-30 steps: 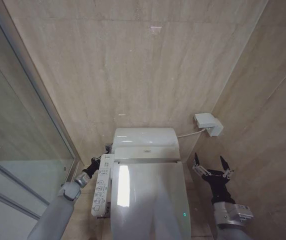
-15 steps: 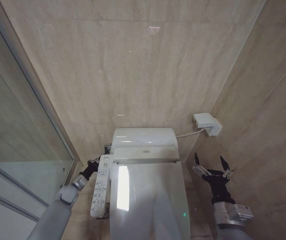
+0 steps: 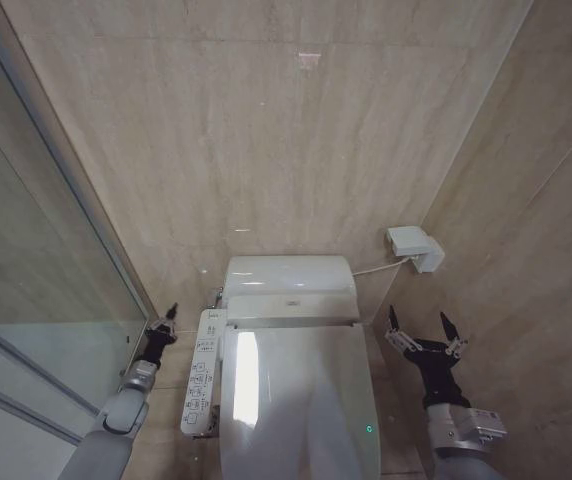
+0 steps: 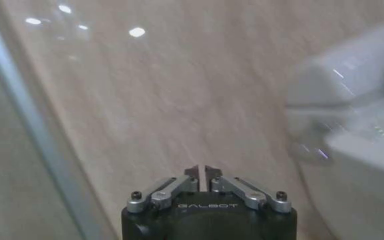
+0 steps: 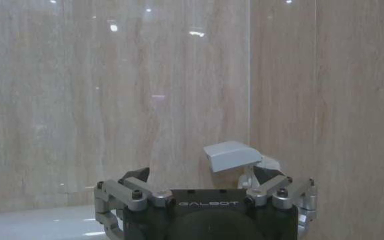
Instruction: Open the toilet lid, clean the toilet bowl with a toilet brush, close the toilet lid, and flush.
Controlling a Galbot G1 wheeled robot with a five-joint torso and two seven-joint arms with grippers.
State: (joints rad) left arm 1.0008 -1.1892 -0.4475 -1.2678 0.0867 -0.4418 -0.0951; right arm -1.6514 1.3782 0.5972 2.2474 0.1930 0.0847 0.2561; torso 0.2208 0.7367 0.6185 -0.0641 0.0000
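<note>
The toilet lid point(image 3: 301, 400) lies shut flat over the toilet bowl point(image 3: 371, 345), so the toilet serves here as the landmark for everything else; the bowl itself is almost wholly covered, only a sliver of ceramic showing at the right of the lid. The left gripper point(image 3: 169, 318) hangs low beside the toilet's left side, just outside the button panel point(image 3: 200, 384), between it and the glass shower screen point(image 3: 36, 250); its fingers are pressed together tip to tip, which suggests it holds nothing and is travelling, not grasping. The right gripper point(image 3: 421, 328) waits to the right of the toilet near the side wall, its jaws spread wide and empty, likely parked clear of the lid. Behind it on that wall, level with the tank point(image 3: 288, 280), sits a white wall box point(image 3: 414, 248) with a cable running toward the toilet. The word "GALBOT" is printed on both gripper bodies. A small green light point(image 3: 369, 429) glows at the lid's right edge.
</note>
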